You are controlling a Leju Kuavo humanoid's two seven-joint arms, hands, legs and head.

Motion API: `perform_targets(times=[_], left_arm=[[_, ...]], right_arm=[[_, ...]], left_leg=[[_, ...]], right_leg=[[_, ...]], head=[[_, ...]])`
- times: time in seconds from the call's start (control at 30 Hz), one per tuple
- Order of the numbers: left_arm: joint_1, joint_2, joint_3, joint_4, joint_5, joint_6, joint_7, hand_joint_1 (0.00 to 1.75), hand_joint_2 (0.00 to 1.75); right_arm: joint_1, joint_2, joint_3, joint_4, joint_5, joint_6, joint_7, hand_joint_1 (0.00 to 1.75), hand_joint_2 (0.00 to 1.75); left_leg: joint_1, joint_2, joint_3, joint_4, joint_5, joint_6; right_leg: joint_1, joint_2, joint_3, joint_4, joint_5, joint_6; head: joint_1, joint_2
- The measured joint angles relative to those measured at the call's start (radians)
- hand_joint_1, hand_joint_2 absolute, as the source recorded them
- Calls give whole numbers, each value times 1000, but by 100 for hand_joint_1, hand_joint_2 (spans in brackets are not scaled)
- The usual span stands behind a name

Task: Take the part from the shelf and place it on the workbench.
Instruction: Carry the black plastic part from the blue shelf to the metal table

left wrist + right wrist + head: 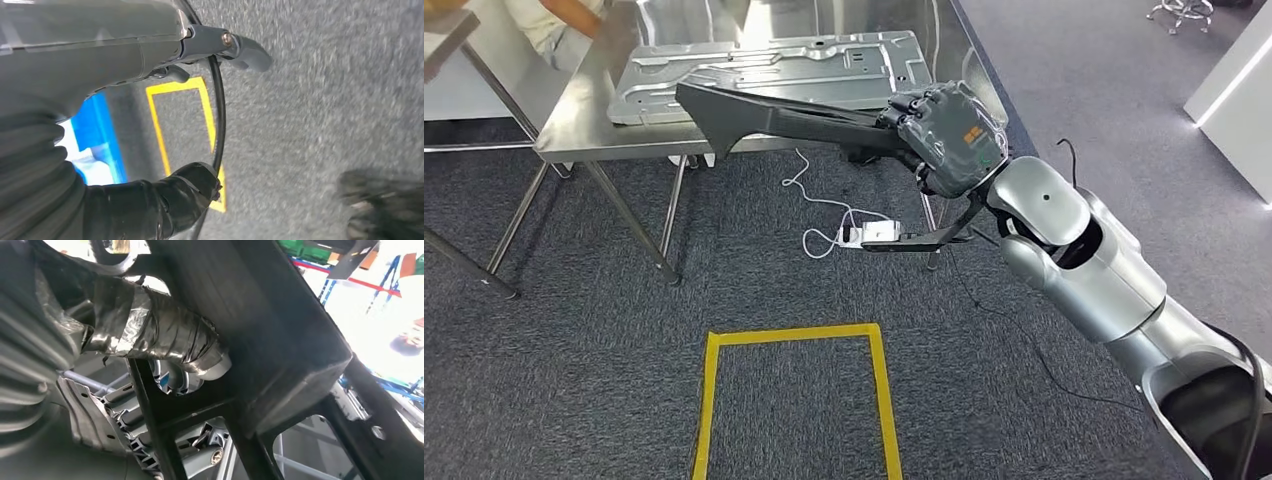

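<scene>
Fingers (916, 103) of the right hand (944, 135) curl around the black part (774, 118), gripping it near its end. In the right wrist view a tape-wrapped thumb (165, 342) presses against the part's dark frame (260, 340). An orange label (971, 137) sits on the back of the hand; its writing is too small to read.

The part is a long black frame, held in the air and reaching from the hand toward the workbench (589, 110). Its far tip hangs over the bench's near edge, just in front of a stamped metal panel (774, 75) that lies flat on the bench top. A thinner black strut (924, 238) fixed to the wrist hangs below the hand.

On the grey carpet (574, 330) under the bench lie a white power strip (869, 234) and its cord. A yellow tape rectangle (794, 400) marks the floor nearer the robot.

The left hand (100, 45) hangs above the carpet; whether its fingers are spread or curled I cannot tell.
</scene>
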Motion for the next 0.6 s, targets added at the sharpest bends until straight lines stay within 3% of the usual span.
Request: perform_targets(times=[0.07, 0.1, 0.13, 0.27, 0.3, 0.37, 0.43, 0.47, 0.5, 0.57, 0.6], left_arm=[[5, 3, 0, 0, 5, 0, 2, 0, 175], [6, 5, 0, 1, 8, 1, 3, 0, 175], [7, 8, 0, 1, 12, 1, 5, 0, 175], [5, 11, 0, 1, 22, 1, 11, 0, 175], [4, 11, 0, 1, 24, 2, 12, 0, 175], [-7, 11, 0, 1, 36, 31, 41, 0, 175], [-39, 3, 3, -2, 58, 89, 136, 0, 175], [-62, -5, 6, -10, 69, 108, 190, 0, 175], [-84, -15, 10, -21, 76, 116, 234, 0, 175], [-119, -34, 14, -45, 85, 110, 270, 0, 175], [-131, -43, 15, -54, 88, 105, 272, 0, 175]], right_arm=[[-20, -2, -7, 17, 8, 14, 10, 175, 175], [-35, -2, -9, 28, 12, 24, 16, 175, 175], [-52, -2, -11, 41, 17, 36, 21, 175, 175], [-121, -1, -12, 104, 33, 79, 35, 175, 175], [-138, -1, -12, 119, 37, 87, 37, 175, 175], [-167, 0, -11, 145, 47, 103, 35, 175, 175], [-186, 18, -5, 174, 63, 126, 30, 175, 175], [-195, 35, 0, 189, 72, 138, 32, 175, 175], [-205, 53, 8, 205, 79, 151, 37, 175, 175], [-230, 85, 26, 231, 87, 169, 50, 175, 175], [-245, 96, 35, 243, 87, 176, 54, 175, 175]], left_leg=[[-4, 1, 27, -126, 101, 7], [-8, 1, 38, -172, 132, 15], [-11, 1, 45, -198, 150, 23], [-10, -4, 74, -217, 144, 53], [-10, -5, 83, -220, 140, 58], [-10, -7, 97, -221, 130, 66], [-11, -12, 109, -220, 117, 67], [-12, -15, 117, -220, 110, 67], [-13, -17, 127, -219, 102, 65], [-16, -19, 149, -216, 85, 61], [-17, -20, 156, -216, 78, 58]], right_leg=[[2, -5, 26, 1, -23, 5], [3, -5, 34, 1, -34, 10], [4, -6, 40, 0, -42, 15], [4, -7, 44, 34, -49, 38], [3, -8, 24, 72, -59, 42], [1, -9, -54, 191, -101, 46], [1, -9, -136, 281, -142, 47], [2, -9, -157, 281, -139, 46], [2, -9, -162, 248, -111, 45], [6, -10, -141, 125, -6, 37], [9, -10, -129, 74, 29, 32]], head=[[0, 0], [0, 0], [0, 0], [1, 0], [1, 0], [1, 0], [1, 0], [1, 0], [1, 0], [2, 0], [1, 0]])
